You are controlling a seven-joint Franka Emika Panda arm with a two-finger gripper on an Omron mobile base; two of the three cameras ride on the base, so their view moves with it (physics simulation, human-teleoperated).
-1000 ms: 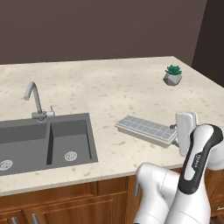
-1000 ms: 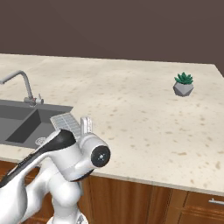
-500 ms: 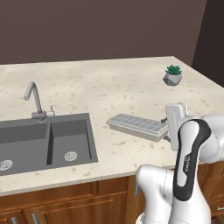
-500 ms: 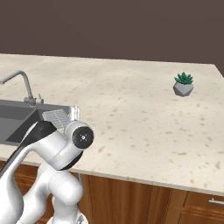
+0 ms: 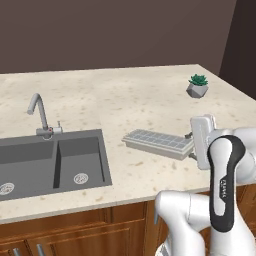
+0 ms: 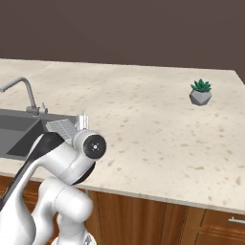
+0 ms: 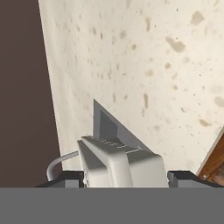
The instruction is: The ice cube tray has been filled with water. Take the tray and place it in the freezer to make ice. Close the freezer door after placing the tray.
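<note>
Left base view: the ice cube tray [image 5: 159,143] hangs level just above the counter [image 5: 125,100], to the right of the sink [image 5: 50,162], its far end reaching toward the sink's right basin. Its near end meets the end effector [image 5: 193,145], whose white hand block stands at the tray's right end, away from the sink. The two rows of cells look pale blue-grey; the water in them cannot be made out by itself. A curved faucet [image 5: 41,116] rises behind the sink, and a small potted plant [image 5: 198,86] sits well apart from the sink, near the counter's far right corner.

In the hand view the tray [image 7: 120,162] runs away from the camera toward the sink [image 7: 107,124], with a dark finger tip [image 7: 64,178] pressed to each side of its near end, so the end effector [image 7: 124,178] is clamped on the tray.

In the right base view a corner of the tray [image 6: 63,128] shows above the arm's elbow, by the sink's [image 6: 19,131] right edge, with the plant [image 6: 200,92] far off to the right.
</note>
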